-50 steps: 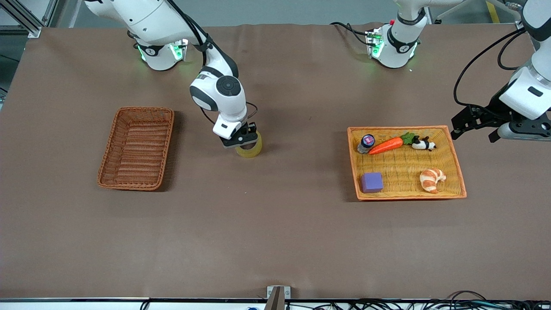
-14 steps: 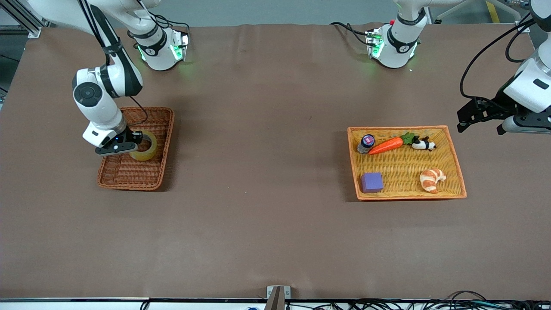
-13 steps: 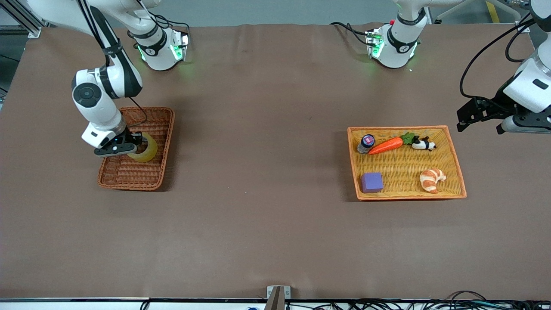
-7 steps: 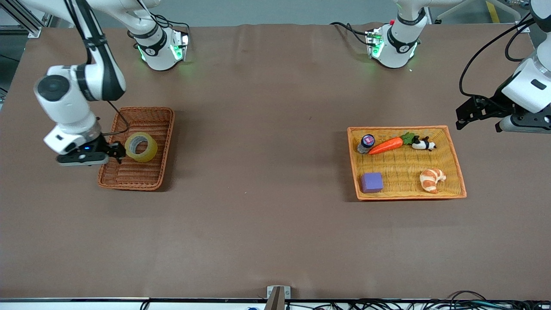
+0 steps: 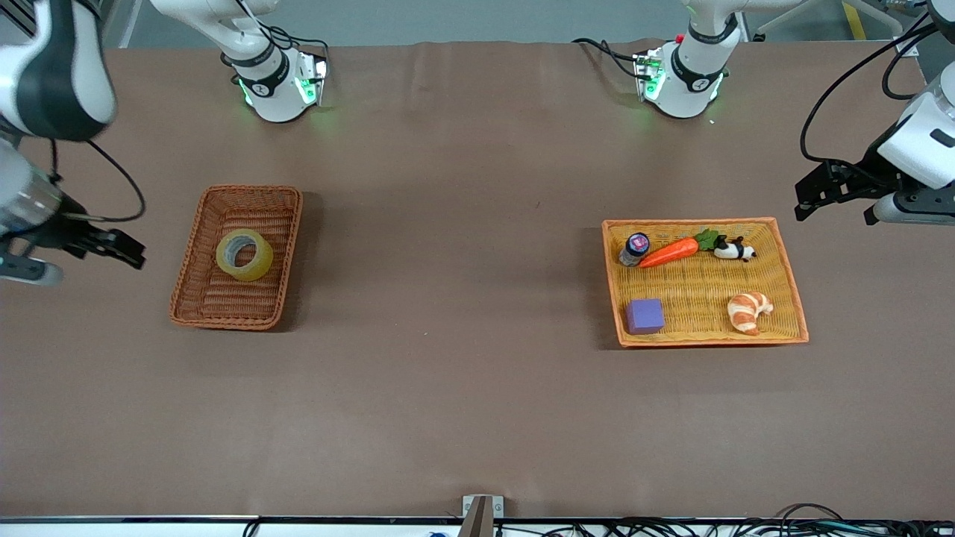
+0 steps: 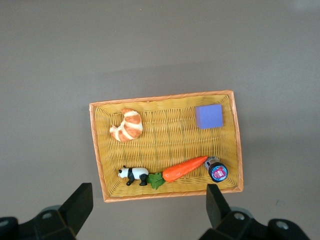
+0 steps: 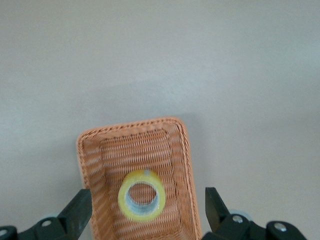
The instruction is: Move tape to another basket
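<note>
Released since half a second ago, the tape point(image 5: 244, 255) now lies flat in the reddish-brown wicker basket point(image 5: 191, 265), and the right gripper point(image 5: 112, 247) has pulled away from it, up and out toward the right arm's end of the table. Its fingers point(image 7: 75, 212) are spread wide and hold nothing. From that gripper the tape sits below and well apart, toward the table's middle; the right wrist view looks down on the tape point(image 7: 142, 194), ring upward with its grey core showing, on the floor of the basket point(image 7: 90, 157) between the two fingertips.

At the left arm's end of the table, the left gripper point(image 5: 835, 195) waits in the air over bare table just past the orange-rimmed yellow basket point(image 5: 792, 287), fingers point(image 6: 80, 202) wide apart and empty. Below it in the left wrist view that yellow basket point(image 6: 237, 135) holds a toy carrot point(image 6: 184, 168), a small panda figure point(image 6: 132, 174), a small dark jar point(image 6: 217, 170), a purple cube point(image 6: 209, 116) and a toy croissant point(image 6: 127, 125).
</note>
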Available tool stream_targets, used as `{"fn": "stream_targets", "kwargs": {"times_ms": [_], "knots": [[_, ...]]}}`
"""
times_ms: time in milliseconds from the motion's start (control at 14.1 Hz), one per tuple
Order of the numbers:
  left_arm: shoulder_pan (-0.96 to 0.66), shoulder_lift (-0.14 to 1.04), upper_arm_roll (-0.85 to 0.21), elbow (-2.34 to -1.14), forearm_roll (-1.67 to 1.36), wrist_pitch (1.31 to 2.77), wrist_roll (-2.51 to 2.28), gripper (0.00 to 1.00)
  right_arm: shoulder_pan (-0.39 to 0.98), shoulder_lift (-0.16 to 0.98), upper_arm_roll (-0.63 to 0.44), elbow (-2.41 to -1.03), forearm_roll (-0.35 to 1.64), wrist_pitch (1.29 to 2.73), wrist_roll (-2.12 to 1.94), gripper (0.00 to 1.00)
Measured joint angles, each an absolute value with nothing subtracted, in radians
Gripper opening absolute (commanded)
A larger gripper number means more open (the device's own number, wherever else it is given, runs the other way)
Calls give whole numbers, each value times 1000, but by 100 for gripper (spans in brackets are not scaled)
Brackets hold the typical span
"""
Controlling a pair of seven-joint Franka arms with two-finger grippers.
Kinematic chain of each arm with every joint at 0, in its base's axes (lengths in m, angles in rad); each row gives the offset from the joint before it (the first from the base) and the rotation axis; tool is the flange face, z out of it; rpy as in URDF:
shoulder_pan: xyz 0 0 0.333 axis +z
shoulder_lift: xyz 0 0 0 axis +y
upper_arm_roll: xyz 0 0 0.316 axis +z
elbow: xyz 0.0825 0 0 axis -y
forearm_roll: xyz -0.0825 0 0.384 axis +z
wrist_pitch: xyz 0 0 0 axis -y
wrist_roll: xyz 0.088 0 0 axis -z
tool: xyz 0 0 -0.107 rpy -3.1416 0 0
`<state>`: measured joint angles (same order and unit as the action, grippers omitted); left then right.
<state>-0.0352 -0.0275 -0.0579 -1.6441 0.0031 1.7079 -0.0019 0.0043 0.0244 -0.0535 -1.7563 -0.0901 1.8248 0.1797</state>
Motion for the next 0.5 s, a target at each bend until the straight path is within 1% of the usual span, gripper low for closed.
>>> {"fn": "stream_targets", "kwargs": {"times_ms": [71, 213, 355, 497], "knots": [[-35, -28, -58, -1643, 3, 1705, -2, 100, -14, 23, -19, -1689, -90, 1748, 188, 100], [-35, -28, -58, -1640, 3, 1694, -2, 100, -6, 17, -2, -1582, -88, 1627, 193, 100], [-35, -28, -58, -1634, 3, 1684, -2, 100, 3, -2, -2, -1534, -87, 1569, 179, 100], [-34, -28, -57, -1627, 3, 1675, -2, 100, 3, -12, -9, -1530, -84, 1557, 138, 100]]}}
